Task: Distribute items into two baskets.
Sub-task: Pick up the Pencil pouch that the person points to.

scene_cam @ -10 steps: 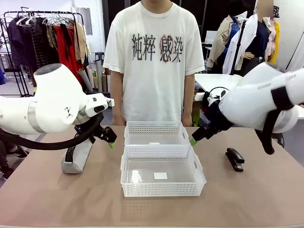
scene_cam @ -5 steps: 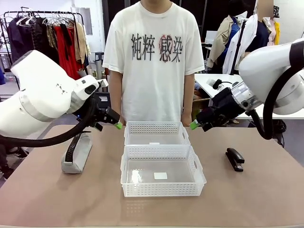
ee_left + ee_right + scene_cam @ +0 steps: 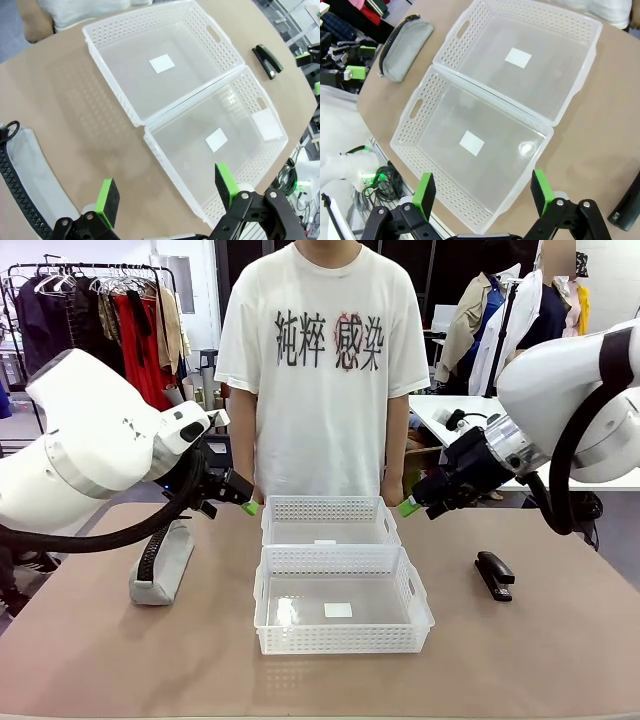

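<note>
Raised since a second ago, left gripper [image 3: 166,189] and right gripper [image 3: 482,189] gape empty, flanking white lattice plastic baskets [image 3: 335,638]; grey zippered fabric pouch [image 3: 165,565], black stapler [image 3: 494,575] lie outside.

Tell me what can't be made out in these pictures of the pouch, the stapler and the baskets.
- Pouch: left wrist view, cut off by the left and bottom edges, one end behind the left tool.
- Stapler: right wrist view, mostly cut off by the right edge.
- Pouch's contents: every view, hidden by its fabric.
- Near basket: left wrist view, one corner behind the left tool.
</note>
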Action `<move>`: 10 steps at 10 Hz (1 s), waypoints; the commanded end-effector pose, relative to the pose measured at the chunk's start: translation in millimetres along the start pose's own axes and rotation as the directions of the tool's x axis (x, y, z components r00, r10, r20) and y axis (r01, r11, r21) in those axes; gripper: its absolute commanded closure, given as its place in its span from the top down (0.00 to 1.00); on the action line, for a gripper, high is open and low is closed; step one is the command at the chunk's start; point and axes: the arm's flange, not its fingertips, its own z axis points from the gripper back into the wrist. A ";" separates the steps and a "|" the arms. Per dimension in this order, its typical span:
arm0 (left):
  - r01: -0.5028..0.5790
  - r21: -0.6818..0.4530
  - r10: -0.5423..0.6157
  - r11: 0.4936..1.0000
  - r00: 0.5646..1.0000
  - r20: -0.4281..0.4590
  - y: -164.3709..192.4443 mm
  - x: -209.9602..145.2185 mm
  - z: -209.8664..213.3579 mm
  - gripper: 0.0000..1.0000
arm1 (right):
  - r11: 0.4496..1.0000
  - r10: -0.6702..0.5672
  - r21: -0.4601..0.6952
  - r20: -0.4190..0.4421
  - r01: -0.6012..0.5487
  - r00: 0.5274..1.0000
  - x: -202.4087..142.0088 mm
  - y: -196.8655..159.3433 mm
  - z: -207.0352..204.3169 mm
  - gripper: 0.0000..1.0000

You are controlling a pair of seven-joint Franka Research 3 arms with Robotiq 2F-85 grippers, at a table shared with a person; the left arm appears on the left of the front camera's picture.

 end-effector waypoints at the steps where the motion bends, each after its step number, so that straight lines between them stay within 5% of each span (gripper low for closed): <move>1: -0.055 -0.042 0.054 0.998 0.998 -0.031 -1.7 5.6 -0.7 1.00 | 0.986 -0.130 0.113 0.025 0.126 0.991 7.2 -5.4 -3.4 1.00; 5: -0.314 -0.307 0.295 0.898 0.949 -0.107 -2.0 23.0 19.5 1.00 | 0.838 -0.386 0.415 -0.005 0.353 0.922 33.3 0.1 28.8 1.00; 10: -0.407 -0.650 0.482 0.642 0.873 -0.070 5.0 55.6 79.6 1.00 | 0.649 -0.525 0.622 -0.049 0.437 0.850 66.6 -3.6 93.9 1.00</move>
